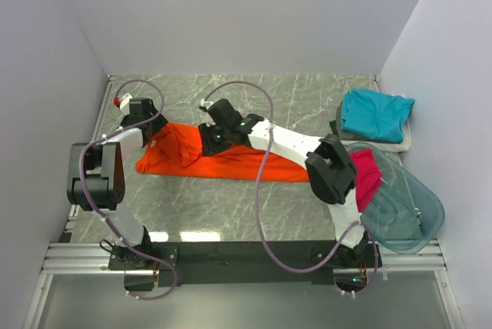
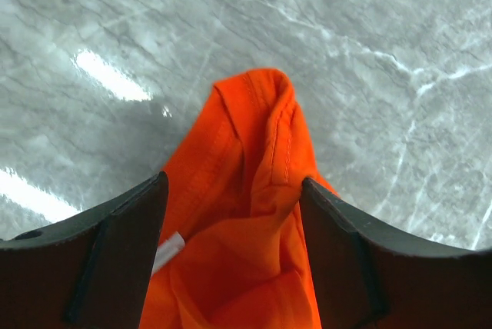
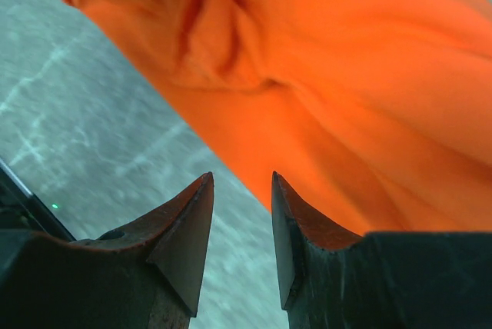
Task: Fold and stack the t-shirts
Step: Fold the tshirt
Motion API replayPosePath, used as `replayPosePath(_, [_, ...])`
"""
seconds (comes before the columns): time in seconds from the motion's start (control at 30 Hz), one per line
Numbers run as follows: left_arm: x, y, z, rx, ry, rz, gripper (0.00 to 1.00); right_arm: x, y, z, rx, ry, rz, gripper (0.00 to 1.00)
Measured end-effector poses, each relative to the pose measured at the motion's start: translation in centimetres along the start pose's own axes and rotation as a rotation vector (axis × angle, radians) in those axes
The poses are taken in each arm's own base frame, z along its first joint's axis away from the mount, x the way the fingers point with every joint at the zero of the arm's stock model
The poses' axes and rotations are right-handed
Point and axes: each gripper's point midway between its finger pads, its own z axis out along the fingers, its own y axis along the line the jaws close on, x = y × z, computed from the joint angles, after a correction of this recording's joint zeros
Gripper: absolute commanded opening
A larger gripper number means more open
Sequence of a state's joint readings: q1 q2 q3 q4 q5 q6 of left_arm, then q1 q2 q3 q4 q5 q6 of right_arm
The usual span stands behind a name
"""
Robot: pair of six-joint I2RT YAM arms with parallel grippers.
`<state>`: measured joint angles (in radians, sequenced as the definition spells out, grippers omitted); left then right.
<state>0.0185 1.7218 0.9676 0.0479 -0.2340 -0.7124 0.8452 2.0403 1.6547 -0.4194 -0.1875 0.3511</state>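
The bright orange cloth t-shirt (image 1: 192,162), judged mid-flattening, is straddled by the wide left gripper (image 2: 234,184); the narrowly parted right gripper (image 3: 241,191) is empty, so an edge must be pinched next.

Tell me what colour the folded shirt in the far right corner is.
Teal; the shirt shows best in the top external view.

Cannot see the middle of the orange tee (image 1: 173,148), covered by the right arm (image 1: 284,143). Only glimpse the pink tee (image 1: 367,175) between that arm and the tub (image 1: 407,214). Barely make out a pale tee (image 1: 403,142) under the teal tee (image 1: 377,114). Blurred orange cloth at the right wrist.
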Motion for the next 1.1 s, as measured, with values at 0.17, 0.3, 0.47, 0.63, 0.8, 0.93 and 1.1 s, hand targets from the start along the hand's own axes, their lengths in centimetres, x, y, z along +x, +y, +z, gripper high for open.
replayPosePath(0.17, [-0.2,0.5,1.3,0.004,0.03,-0.005,0.71,-0.2,2.7,3.2,-0.064,0.0,-0.013,0.43])
replayPosePath(0.3, [0.2,0.6,2.2,0.017,0.069,-0.012,0.68,0.0,3.6,5.7,-0.083,0.001,-0.01,0.44])
replayPosePath(0.47, [-0.1,0.0,2.4,0.049,0.092,-0.022,0.65,0.2,3.8,8.1,-0.083,0.007,-0.007,0.44])
replayPosePath(0.63, [-0.3,-0.5,2.4,0.076,0.104,-0.028,0.62,0.4,3.5,9.1,-0.061,0.005,-0.007,0.45])
replayPosePath(0.8, [-0.2,-0.6,2.4,0.089,0.117,-0.031,0.55,-0.4,3.4,9.9,-0.043,-0.02,-0.01,0.45])
replayPosePath(0.93, [-0.1,-0.6,2.5,0.096,0.126,-0.033,0.5,-1.0,3.6,9.9,-0.035,-0.039,-0.015,0.45])
replayPosePath(1.1, [0.5,-0.5,2.9,0.098,0.149,-0.034,0.49,-1.6,4.1,11.1,-0.029,-0.06,-0.028,0.45])
